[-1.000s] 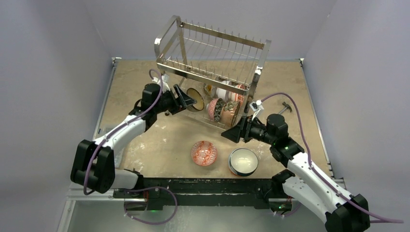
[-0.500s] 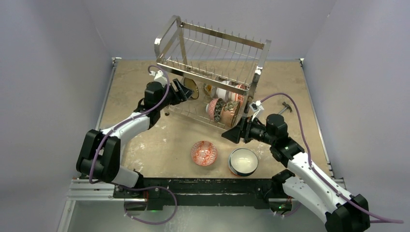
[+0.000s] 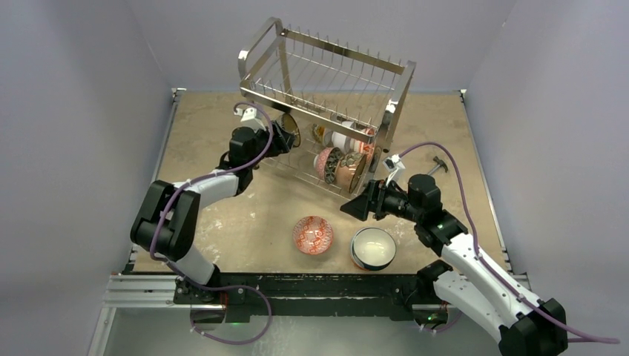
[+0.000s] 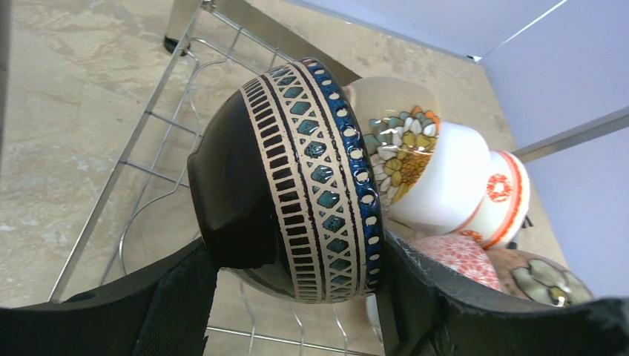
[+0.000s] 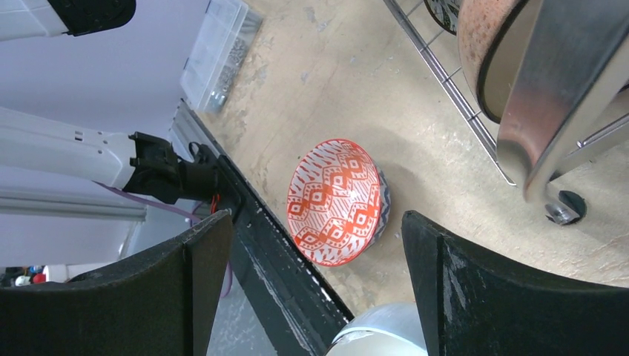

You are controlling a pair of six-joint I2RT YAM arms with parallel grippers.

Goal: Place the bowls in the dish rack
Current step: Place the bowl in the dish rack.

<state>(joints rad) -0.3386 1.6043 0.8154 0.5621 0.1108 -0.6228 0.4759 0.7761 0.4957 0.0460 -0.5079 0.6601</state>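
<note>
While left tool (image 4: 297,256) clamps patterned bowl (image 4: 315,170), racked bowls (image 4: 445,182) crowd alongside.

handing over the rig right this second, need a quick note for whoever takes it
Left gripper: shut on the black-and-blue bowl, held on edge at the left end of the dish rack lower tier, not yet released.
Right gripper: open, empty, near the rack's near-right leg.
Done: several bowls stand in the lower tier.
Left: seat the held bowl, then load the red-patterned bowl and the white bowl from the table.
</note>
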